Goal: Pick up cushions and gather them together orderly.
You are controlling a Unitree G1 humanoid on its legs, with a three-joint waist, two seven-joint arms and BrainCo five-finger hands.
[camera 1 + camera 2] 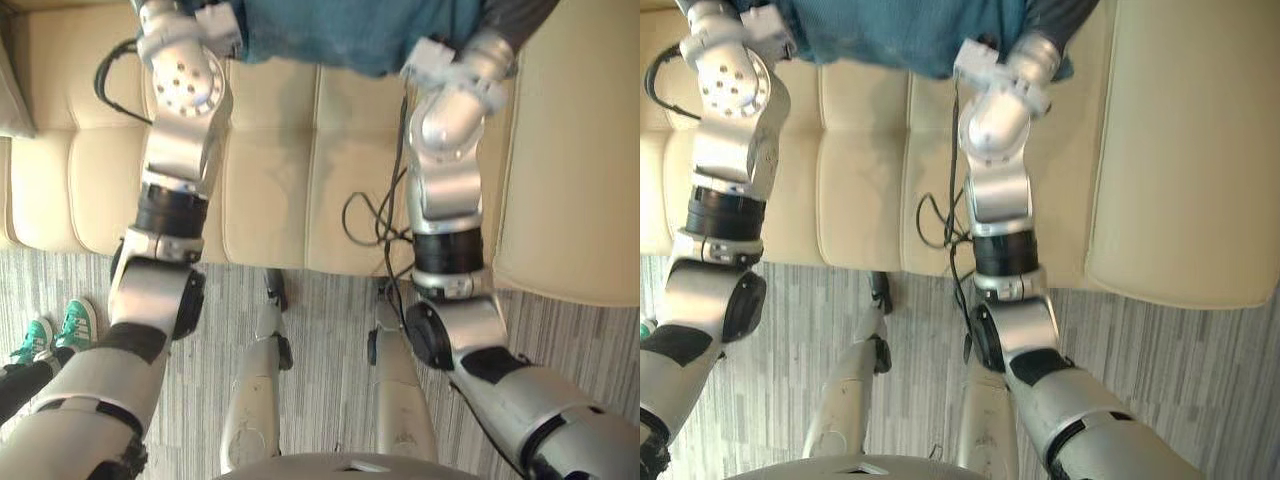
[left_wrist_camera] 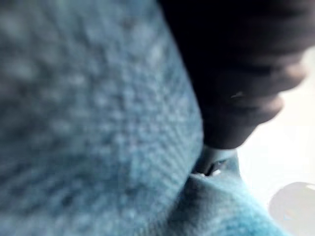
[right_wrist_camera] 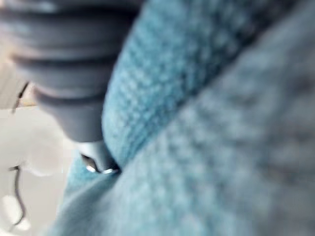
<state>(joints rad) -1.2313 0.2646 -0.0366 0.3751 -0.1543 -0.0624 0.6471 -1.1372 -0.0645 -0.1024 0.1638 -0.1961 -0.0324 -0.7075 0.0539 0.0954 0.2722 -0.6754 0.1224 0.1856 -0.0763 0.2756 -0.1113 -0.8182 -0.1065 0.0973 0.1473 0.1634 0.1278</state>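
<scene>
- Blue cushion (image 2: 88,123) is pressed close against the left hand (image 2: 246,73).
- Right hand (image 3: 69,73) is pushed into the cushion's other side.
- Both hands are tucked into the cloth, so I cannot tell if they grip it.
- Cream sofa (image 1: 270,200) lies below the hands.
- Green shoes (image 1: 60,330) stand far back from the left hand.

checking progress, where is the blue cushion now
The blue cushion is top centre in the left eye view, over the cream sofa's seat, away from its front edge.
</scene>
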